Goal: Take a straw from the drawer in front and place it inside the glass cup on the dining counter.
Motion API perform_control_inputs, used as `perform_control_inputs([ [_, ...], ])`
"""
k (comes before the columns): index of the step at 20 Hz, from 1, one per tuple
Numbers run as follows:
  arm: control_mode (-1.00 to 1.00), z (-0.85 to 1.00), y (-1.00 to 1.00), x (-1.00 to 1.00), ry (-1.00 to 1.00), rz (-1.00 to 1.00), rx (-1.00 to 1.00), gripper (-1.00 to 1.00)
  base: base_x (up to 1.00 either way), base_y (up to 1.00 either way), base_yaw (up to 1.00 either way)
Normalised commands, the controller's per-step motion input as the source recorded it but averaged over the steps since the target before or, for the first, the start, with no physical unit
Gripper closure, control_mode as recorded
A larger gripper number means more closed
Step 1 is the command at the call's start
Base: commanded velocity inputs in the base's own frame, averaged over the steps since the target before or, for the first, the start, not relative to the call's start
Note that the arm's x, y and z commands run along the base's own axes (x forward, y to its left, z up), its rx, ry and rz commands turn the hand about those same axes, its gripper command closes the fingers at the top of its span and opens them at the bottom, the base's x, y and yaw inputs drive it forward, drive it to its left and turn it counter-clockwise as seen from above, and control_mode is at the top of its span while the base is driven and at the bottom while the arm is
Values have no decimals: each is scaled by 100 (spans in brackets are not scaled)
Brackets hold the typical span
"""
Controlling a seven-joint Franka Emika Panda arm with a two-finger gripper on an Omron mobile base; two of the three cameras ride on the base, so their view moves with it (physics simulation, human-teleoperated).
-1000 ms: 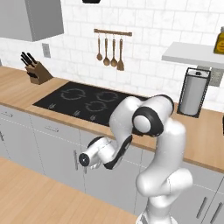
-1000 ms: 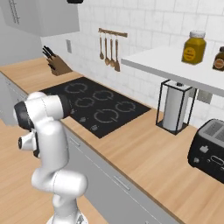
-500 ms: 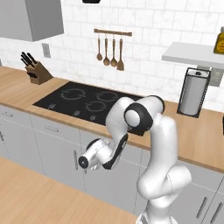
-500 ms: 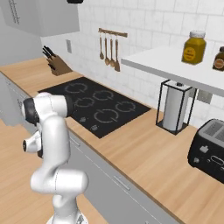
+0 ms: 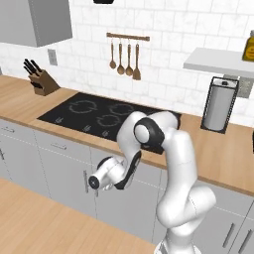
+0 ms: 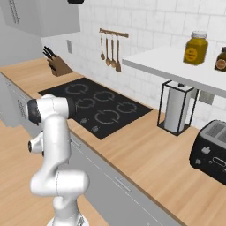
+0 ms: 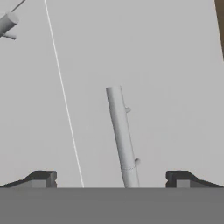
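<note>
The gripper (image 7: 111, 178) stands wide open and holds nothing; in the hand view its two dark fingertips (image 7: 41, 178) sit far apart at the bottom, with a slim metal bar handle (image 7: 122, 135) rising between them, a little nearer the right-hand tip. The handle is mounted on a flat light-grey front, and the tips have not yet closed on it. From this view alone I cannot tell whether this front is the drawer or one of the cabinet doors. Up and to the left of the gripper, the end of a second handle (image 7: 8, 22) shows beyond a thin seam in the grey panelling.

In the left base view the gripper (image 5: 93, 183) is low, pointed at the grey cabinet fronts (image 5: 59, 168) under the wood surface (image 5: 218, 154), just beside a vertical bar handle (image 5: 85, 181). Above it lies the black cooktop (image 5: 94, 115); further off are a knife block (image 5: 41, 81), hanging utensils (image 5: 124, 58) and a paper-towel holder (image 5: 218, 103). The right base view also shows a toaster (image 6: 212, 150).

As I judge it, the task is at its very start: nothing is open, and the straw, presumably shut inside, is out of sight. Grasping the handle, pulling, taking the straw and carrying it to the cup all remain.
</note>
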Motion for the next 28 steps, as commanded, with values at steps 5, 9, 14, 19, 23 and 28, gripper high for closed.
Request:
perform_control_inputs([
  [5,-100,-14,-3,40,0,0,0,-100,0,0,0],
  [9,-100,-39,0,42,0,0,-5,-100,0,0,0],
  [14,-100,-41,-1,31,0,0,-2,-100,0,0,0],
  [19,-100,-14,-12,28,0,0,0,-100,0,0,0],
  [23,-100,-5,-46,36,0,4,0,-100,0,0,0],
  [28,-100,-11,-67,34,0,11,4,-100,0,0,0],
])
